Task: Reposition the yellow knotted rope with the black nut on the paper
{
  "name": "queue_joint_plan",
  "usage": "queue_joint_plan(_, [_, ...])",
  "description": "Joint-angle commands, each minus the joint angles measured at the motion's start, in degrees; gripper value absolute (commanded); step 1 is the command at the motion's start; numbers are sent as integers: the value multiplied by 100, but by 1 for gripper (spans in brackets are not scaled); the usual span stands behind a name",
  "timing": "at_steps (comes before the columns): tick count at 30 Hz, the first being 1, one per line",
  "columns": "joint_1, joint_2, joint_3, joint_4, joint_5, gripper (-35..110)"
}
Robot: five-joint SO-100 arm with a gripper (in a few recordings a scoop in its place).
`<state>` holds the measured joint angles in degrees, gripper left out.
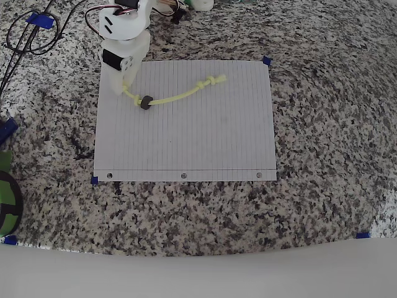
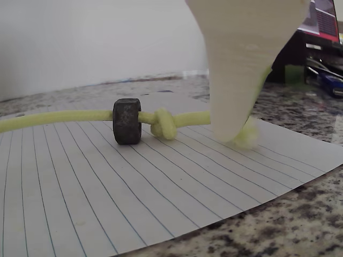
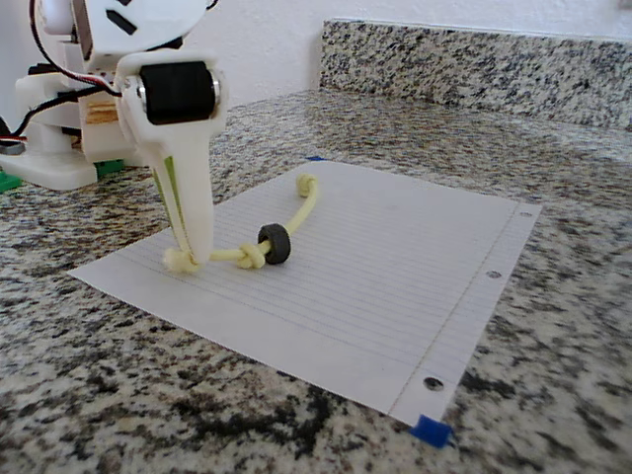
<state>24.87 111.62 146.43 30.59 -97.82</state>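
The yellow knotted rope (image 1: 180, 95) lies in a shallow curve across the upper part of the paper (image 1: 186, 143). The black nut (image 1: 146, 102) is threaded on it near its left end and stands on edge. My white gripper (image 1: 124, 87) points down at that left end, its tips on the sheet. In the wrist view the gripper (image 2: 238, 136) is shut on the frayed end of the rope (image 2: 64, 116), just past a knot and the nut (image 2: 127, 121). The fixed view shows the gripper (image 3: 185, 259) pinching the rope's end, with the nut (image 3: 276, 243) a short way along.
The paper (image 3: 375, 286) is taped at its corners with blue tape (image 3: 431, 431) on a granite counter. Black cables (image 1: 31, 31) loop at the back left. A green and black object (image 1: 6, 198) sits at the left edge. The arm's base (image 3: 49, 148) stands behind the sheet.
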Motion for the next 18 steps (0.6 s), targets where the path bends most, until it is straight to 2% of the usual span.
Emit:
queue_joint_plan(1, [35, -62, -281, 70, -53, 29])
queue_joint_plan(7, [62, -167, -334, 79, -53, 26])
queue_joint_plan(13, [79, -185, -352, 44, -53, 0])
queue_joint_plan(18, [79, -158, -352, 26, -53, 0])
